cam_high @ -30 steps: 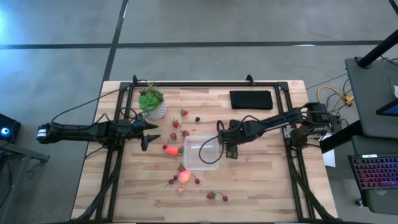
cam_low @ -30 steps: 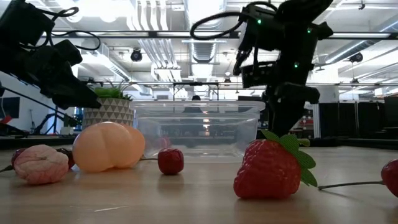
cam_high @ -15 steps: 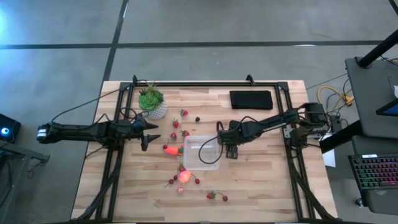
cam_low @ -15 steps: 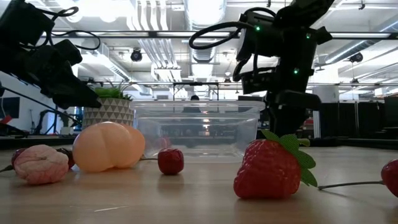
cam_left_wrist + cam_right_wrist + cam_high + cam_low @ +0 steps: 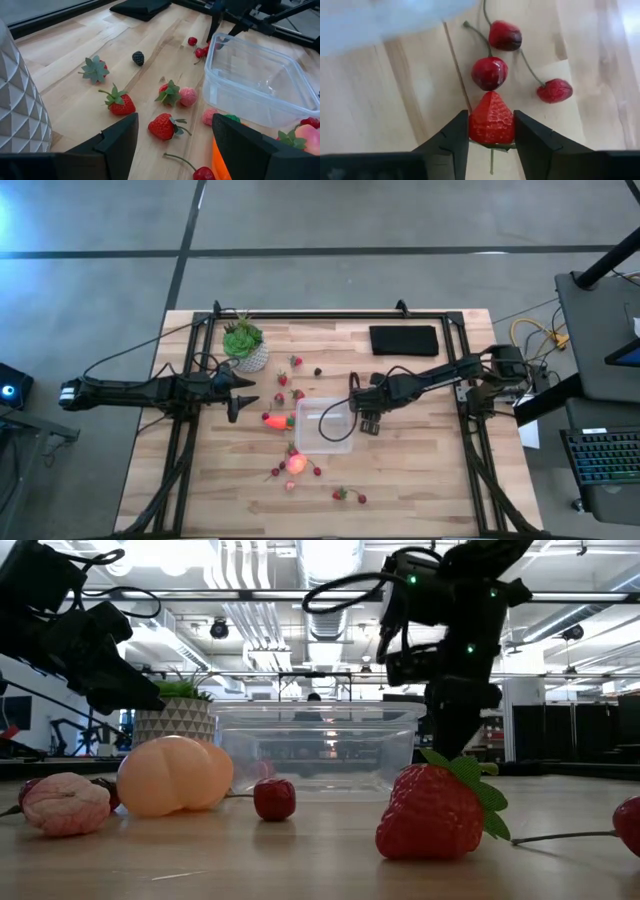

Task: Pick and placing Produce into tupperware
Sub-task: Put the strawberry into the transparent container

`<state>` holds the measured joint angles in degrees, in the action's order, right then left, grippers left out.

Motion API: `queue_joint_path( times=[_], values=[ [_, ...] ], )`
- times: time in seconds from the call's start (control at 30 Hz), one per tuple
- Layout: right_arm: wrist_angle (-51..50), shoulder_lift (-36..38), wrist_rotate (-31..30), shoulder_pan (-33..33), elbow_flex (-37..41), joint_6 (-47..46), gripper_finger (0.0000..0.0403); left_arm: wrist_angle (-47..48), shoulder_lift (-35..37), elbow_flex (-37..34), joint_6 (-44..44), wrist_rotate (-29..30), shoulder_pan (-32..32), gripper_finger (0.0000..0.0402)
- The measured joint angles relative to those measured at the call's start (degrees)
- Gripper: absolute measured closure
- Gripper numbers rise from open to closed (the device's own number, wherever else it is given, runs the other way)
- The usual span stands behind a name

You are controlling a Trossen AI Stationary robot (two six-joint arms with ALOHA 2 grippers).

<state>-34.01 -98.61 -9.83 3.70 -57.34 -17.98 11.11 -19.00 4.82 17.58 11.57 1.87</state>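
Observation:
The tupperware (image 5: 325,425) is a clear square container in the middle of the table, and it looks empty in the left wrist view (image 5: 260,80). Small strawberries and cherries lie scattered around it. An orange carrot piece (image 5: 278,421) lies at its left wall and a pink-red round fruit (image 5: 297,463) at its near side. My right gripper (image 5: 366,423) hangs by the container's right wall, shut on a strawberry (image 5: 491,122). My left gripper (image 5: 238,402) is open, left of the container and above loose strawberries (image 5: 165,126). My right gripper pinches the red strawberry by its two sides (image 5: 475,125) between both fingers. They come from above, pointing down. The berry's pointed tip faces the cherries and its green cap (image 5: 491,145) sits back between the fingers. It hangs over three cherries (image 5: 490,72) lying on the wood.
A green plant in a pale pot (image 5: 245,345) stands at the far left, close to my left arm. A black pad (image 5: 404,339) lies at the far right. A black frame rail runs along the table's sides. More berries lie near the front edge (image 5: 348,496).
My right gripper has closed further beside the tupperware's right wall.

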Motion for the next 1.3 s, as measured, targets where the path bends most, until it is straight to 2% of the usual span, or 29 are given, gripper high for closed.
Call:
queue_joint_path(
  times=[0.17, 0.43, 0.63, 0.77, 1.1, 1.3],
  values=[
    [-0.8, 3.8, 1.2, -0.1, -2.2, -2.5, 0.0257, 0.0, 0.0, 0.0, 0.0, 0.0, 0.0, 0.0162],
    [-2.2, 9.3, 3.0, -1.1, -8.9, -3.6, 0.0258, -0.5, 0.0, -0.2, 0.0, 0.0, 0.0, 0.0162],
    [-2.8, 4.5, 6.5, -1.1, -17.2, -2.5, 0.0257, -0.7, -0.1, -0.3, 0.0, 0.0, 0.0, 0.0162],
    [-5.9, 0.5, 12.6, -1.7, -20.6, -1.0, 0.0257, -0.6, 0.0, -0.3, 0.0, 0.0, 0.0, 0.0162],
    [-4.7, -3.6, 21.0, -2.6, -20.9, 0.1, 0.0257, -0.6, -0.1, -0.4, 0.0, 0.0, 0.0, 0.0162],
    [-4.6, -7.6, 21.7, -1.9, -22.8, -1.9, 0.0235, -0.6, 0.0, -0.4, 0.0, 0.0, 0.0, 0.0162]
  ],
)
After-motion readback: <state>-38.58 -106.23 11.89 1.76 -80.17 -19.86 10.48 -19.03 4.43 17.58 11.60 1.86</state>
